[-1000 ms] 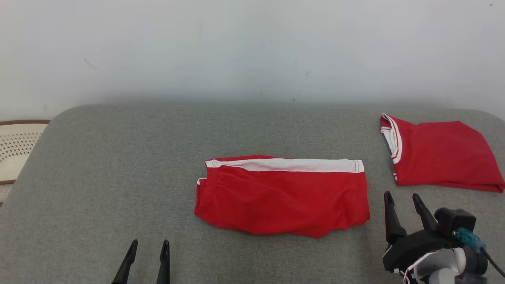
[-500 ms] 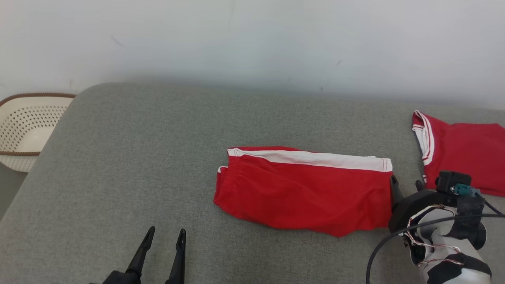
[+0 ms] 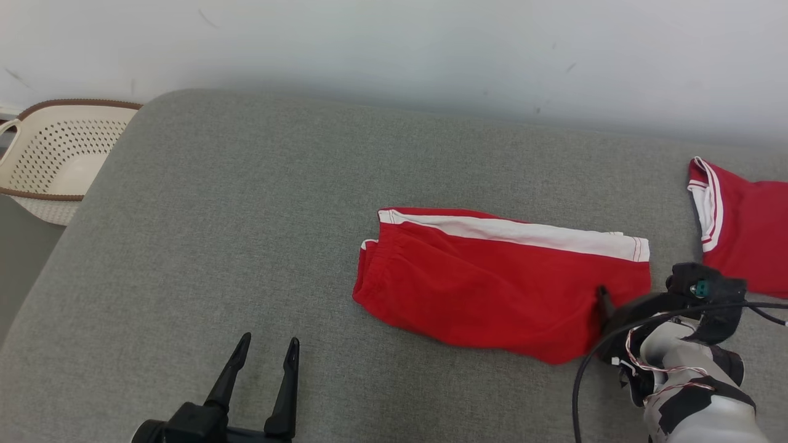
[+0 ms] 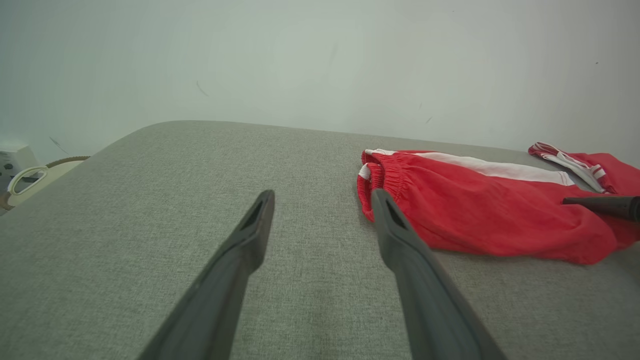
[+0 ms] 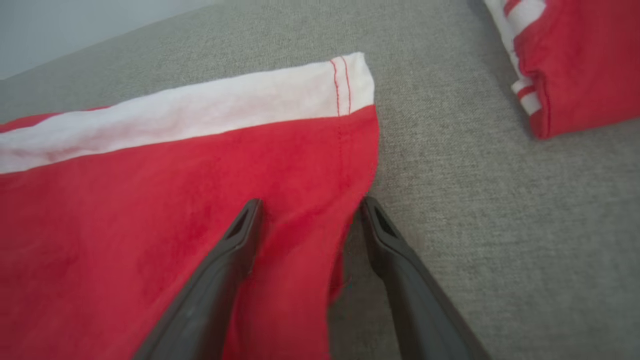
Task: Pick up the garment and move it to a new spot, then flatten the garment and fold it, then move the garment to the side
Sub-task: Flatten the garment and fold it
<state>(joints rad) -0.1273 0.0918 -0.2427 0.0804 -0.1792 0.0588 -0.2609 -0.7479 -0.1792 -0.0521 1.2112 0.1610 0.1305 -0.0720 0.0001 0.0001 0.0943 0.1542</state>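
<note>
The red shorts (image 3: 492, 289) lie flat and folded on the grey cushion (image 3: 246, 215), right of centre in the head view. A broad white stripe runs along their upper edge. At the right end of that stripe, the right wrist view shows two close lines of red stitching across the white. The gathered elastic waistband is at the left end.

The right gripper (image 5: 311, 201) stands with its fingers spread wide at the right end of the shorts. In the right wrist view, one finger lies over the red cloth. The other sits just past the hem, over the grey cushion, so the cloth's edge falls between them. The jaws have not closed on it. In the head view, the pale forearm comes up from the lower right corner, wrapped in black tape and trailing thin wires and a dark cable.

The left gripper (image 3: 269, 338) is at the lower left of the head view, fingers apart and empty. It points up the frame over bare cushion, apart from the waistband.

A second red garment (image 3: 751, 234) with white trim lies at the right edge. A perforated cream basket (image 3: 55, 160) stands at the upper left.
</note>
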